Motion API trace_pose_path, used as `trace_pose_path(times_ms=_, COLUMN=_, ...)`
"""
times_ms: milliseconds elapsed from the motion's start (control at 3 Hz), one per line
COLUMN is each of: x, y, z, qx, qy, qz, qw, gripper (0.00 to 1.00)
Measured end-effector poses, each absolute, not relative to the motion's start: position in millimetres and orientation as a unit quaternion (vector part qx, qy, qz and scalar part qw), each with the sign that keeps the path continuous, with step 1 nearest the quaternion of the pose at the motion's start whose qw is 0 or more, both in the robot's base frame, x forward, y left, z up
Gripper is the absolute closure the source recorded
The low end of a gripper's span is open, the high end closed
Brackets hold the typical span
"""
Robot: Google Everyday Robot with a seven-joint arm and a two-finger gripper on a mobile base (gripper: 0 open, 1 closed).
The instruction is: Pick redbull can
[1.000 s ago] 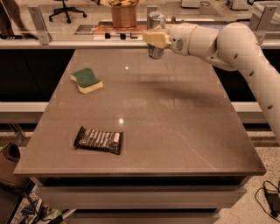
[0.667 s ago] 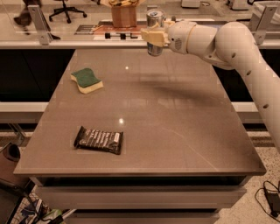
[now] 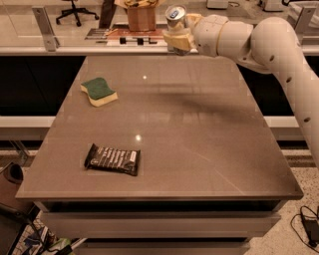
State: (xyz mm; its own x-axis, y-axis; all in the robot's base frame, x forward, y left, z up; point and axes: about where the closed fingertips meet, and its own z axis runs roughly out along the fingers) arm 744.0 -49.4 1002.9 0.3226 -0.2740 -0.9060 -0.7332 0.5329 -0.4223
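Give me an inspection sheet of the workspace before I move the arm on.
Surface: table, brown top, no spills seen.
Job's things: can, tipped, held above the table's far edge.
Clutter: sponge far left, snack bar near left; both lie flat, well apart from the can.
Grippers: claw, shut on the can, at the far edge.
Cables: cable on the floor, lower right.
Surroundings: office chair and box beyond the table.
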Motion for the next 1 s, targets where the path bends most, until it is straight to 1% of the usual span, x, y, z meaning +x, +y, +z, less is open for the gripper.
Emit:
trace_pose_path(times_ms=333, x=744.0, y=-49.3, z=1002.9, qx=-0.452, qy=0.557, qz=0.170, qw=0.676, gripper=1.00)
trace_pose_path(times_ms=667, x=742.9, y=-47.6, z=1003.7, qx=-0.472, qy=0.535, qz=0.135, qw=0.688, gripper=1.00)
trace_pose_path(times_ms=1000, x=743.1, y=-51.5, z=1009.6, qx=-0.492, qy=0.486, qz=0.085, qw=0.718, gripper=1.00)
